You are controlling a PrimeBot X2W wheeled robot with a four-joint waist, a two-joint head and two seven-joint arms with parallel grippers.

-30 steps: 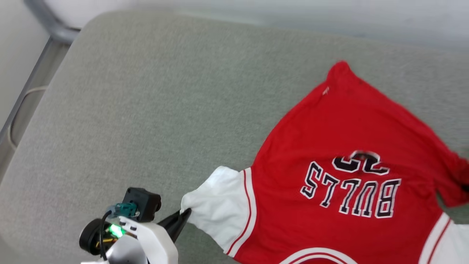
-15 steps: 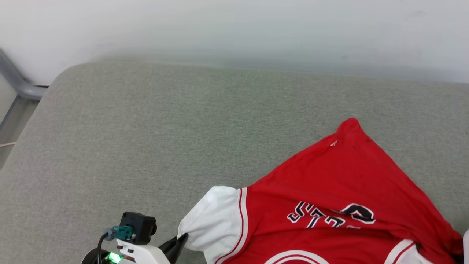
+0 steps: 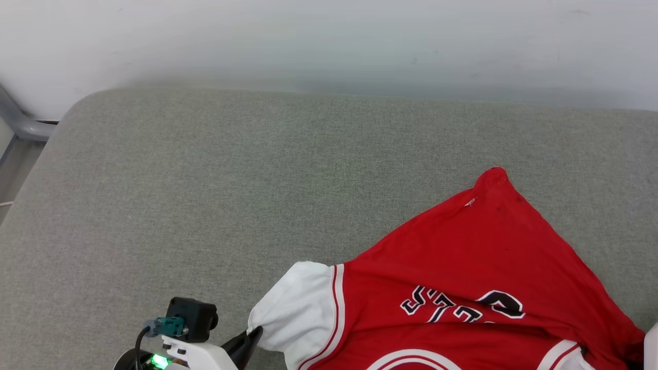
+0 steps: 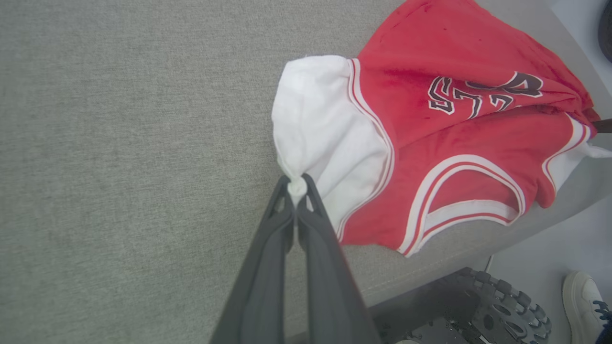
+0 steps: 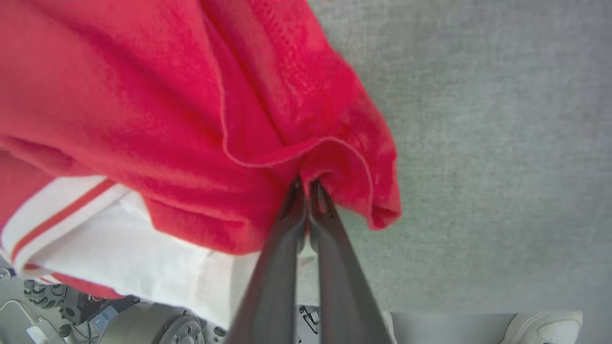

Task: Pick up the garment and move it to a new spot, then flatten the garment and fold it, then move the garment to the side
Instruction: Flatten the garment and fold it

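Open cushion to the left and far side; the shirt crowds the near right.

The grey cushion (image 3: 195,174) lies bare across its left half and in a strip along the white wall (image 3: 329,41), giving a gripper room to pass there. The wall bounds the far edge, and a grey metal tube (image 3: 23,126) stands off the far left corner. The garment (image 3: 462,246) takes up the near right, bunched in raised folds between the left gripper (image 4: 296,184), pinched on the white sleeve tip, and the right gripper (image 5: 306,184), pinched on a red fold. Past the cushion's near edge sit the robot's toothed wheel (image 4: 502,306) and a person's white shoe (image 4: 581,298).
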